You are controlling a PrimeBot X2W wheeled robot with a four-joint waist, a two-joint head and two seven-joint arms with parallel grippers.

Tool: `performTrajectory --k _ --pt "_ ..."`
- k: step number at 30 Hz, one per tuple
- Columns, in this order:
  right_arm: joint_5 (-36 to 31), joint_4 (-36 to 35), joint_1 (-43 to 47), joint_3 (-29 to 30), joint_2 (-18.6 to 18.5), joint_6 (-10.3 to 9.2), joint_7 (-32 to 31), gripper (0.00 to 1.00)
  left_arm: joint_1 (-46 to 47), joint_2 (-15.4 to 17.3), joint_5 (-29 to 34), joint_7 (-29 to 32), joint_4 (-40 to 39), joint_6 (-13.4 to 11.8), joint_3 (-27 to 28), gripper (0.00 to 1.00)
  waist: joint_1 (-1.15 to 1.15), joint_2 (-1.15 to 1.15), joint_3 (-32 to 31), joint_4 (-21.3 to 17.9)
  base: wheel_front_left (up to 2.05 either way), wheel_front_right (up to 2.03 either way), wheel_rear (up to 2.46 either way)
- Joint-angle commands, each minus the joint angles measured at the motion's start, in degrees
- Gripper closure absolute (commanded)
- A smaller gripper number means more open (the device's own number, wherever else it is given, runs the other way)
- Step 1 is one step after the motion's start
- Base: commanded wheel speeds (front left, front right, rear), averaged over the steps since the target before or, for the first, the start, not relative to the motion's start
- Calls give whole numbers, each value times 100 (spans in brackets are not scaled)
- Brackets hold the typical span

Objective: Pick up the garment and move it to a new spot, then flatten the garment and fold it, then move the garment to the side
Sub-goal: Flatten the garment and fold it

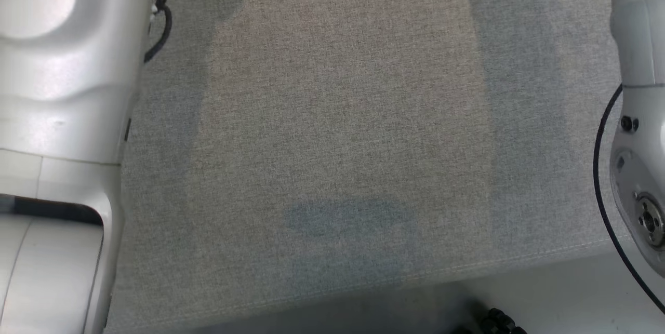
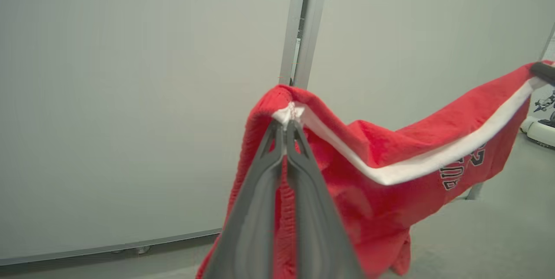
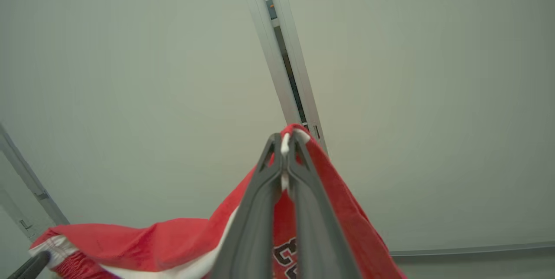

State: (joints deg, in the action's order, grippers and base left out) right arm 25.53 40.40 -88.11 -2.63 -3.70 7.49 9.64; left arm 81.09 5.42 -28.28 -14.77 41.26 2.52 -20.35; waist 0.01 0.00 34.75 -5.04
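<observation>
Jaws on both arms are pressed together and pinching the garment [image 2: 381,149], one set at each end of its white band [image 2: 407,168]. I'm using the metal post [image 2: 303,23] between the pale wall panels [image 2: 130,96] as my reference point.

In the left wrist view, the left jaws have their grey fingers [image 2: 256,209] squeezed flat against each other. They're biting the band's corner right in front of the post's lower end. From there the red cloth sags and runs off to the right of the post, up to the right jaws, whose dark fingertip [image 2: 544,70] pokes in at the frame edge. Some black-and-white lettering [image 2: 461,166] sits just under the band, well right of the post. The bulk of the fabric hangs down below and right of the post. Can't tell whether the bottom hem touches the grey surface under it.

Right wrist view is the same deal mirrored. The right jaws are clamped on a bit of white band in front of the post's lower end. The garment trails down and left of the post, to where the left jaws hold the far corner.

Head view looks down on the table [image 1: 337,116], covered in grey woven fabric. The left forearm [image 1: 57,116] and right forearm [image 1: 639,64] come in at the frame edges.
</observation>
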Motion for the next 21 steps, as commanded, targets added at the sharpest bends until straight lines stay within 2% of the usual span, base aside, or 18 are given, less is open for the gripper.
performTrajectory --k 1,2,8,13,21 --pt "130 -43 182 -115 -70 0 -90 100 -185 -8 56 -40 66 49 -27 100 -1 0 73 26 0 0 0" --pt "305 -159 386 -286 -186 0 -276 100 -306 -18 102 -48 154 132 -116 100 -1 0 59 31 0 0 0" --pt "1011 -762 1198 -642 -585 1 -1049 100 -821 3 84 -43 207 264 -174 100 -1 0 -190 112 0 0 0" --pt "1290 -1401 2074 -859 -980 0 -1552 100 -1415 74 132 -44 193 324 -316 100 -1 0 -626 211 0 0 0" --pt "1444 -1931 3295 -992 -1244 1 -2018 100 -2622 128 9 -40 -97 111 -162 100 -1 0 -1393 326 0 0 0"
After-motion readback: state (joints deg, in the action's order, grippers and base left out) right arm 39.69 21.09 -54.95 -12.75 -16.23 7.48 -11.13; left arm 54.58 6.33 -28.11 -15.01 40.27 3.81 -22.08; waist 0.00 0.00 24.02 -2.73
